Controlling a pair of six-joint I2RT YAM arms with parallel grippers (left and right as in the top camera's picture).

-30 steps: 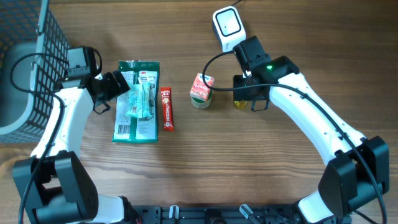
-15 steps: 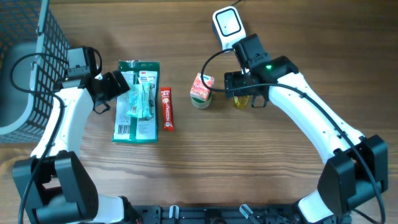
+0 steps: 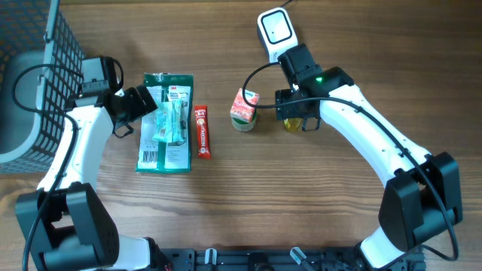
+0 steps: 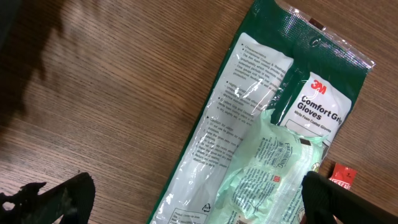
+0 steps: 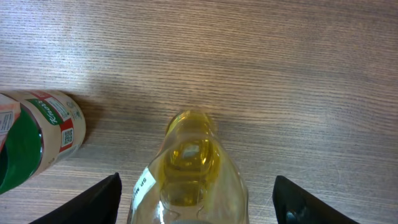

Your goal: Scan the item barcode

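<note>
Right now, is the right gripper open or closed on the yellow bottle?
Open: the right gripper straddles the yellow bottle, fingers wide, bare table showing between each and the bottle.

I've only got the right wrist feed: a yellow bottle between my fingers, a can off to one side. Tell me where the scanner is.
Observer: The white scanner lies near the far edge of the overhead view, just beyond the right gripper.
Operator: Now tell me what the left arm is doing.
Observer: The left gripper hovers open over a green gloves pack and holds nothing.
Operator: List whatever else lies near that pack.
Observer: A red tube lies alongside it, between the pack and the can. A wire basket stands on the pack's other side.
</note>
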